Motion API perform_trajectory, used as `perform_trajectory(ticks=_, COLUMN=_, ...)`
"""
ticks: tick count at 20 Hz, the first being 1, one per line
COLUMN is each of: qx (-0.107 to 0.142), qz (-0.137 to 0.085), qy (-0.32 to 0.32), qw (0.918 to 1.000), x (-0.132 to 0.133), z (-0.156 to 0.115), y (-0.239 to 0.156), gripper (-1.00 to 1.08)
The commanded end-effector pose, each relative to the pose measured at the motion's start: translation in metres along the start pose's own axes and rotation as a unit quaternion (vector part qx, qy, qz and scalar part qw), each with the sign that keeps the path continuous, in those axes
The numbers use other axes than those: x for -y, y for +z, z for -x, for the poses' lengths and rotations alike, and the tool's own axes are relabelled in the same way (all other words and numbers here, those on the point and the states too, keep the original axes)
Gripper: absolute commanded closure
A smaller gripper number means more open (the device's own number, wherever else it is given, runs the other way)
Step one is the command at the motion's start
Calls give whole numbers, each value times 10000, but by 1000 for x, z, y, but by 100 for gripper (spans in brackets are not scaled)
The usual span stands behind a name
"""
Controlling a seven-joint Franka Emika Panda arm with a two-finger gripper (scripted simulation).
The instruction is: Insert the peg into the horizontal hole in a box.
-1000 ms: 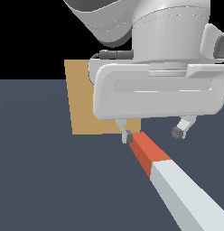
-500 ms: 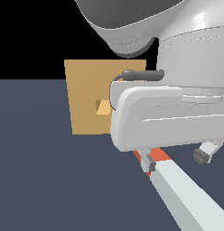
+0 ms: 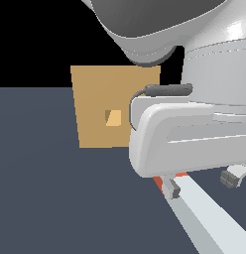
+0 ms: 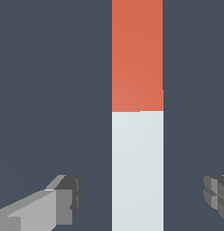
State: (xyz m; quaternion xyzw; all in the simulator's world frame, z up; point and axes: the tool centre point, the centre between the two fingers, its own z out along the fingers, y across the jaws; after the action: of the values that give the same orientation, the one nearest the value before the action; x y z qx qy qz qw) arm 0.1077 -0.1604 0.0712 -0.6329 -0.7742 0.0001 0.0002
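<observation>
The gripper (image 4: 140, 198) hovers with jaws wide over the peg (image 4: 137, 149), which lies at the lower right of the exterior view, near the box (image 3: 97, 106). The grasp is not yet made; next it must descend and close.

From the exterior view I lose most of the peg's (image 3: 204, 216) red end behind the gripper (image 3: 200, 184) housing, and its pale length runs off the frame's lower edge. The arm also covers the box's (image 3: 97, 109) right edge. On the wrist view the peg is cut at both ends (fingertips (image 4: 64, 198) clipped too), and the box is out of shot.
</observation>
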Motion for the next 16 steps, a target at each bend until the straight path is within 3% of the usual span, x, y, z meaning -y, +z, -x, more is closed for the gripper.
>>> perform_trajectory(ticks=1, qx=0, qz=1, qy=-2, qw=10000, x=0, z=0, y=0, gripper=-92)
perform_trajectory(ticks=16, qx=0, qz=3, qy=-8, qw=10000, x=0, z=0, y=51, gripper=-92)
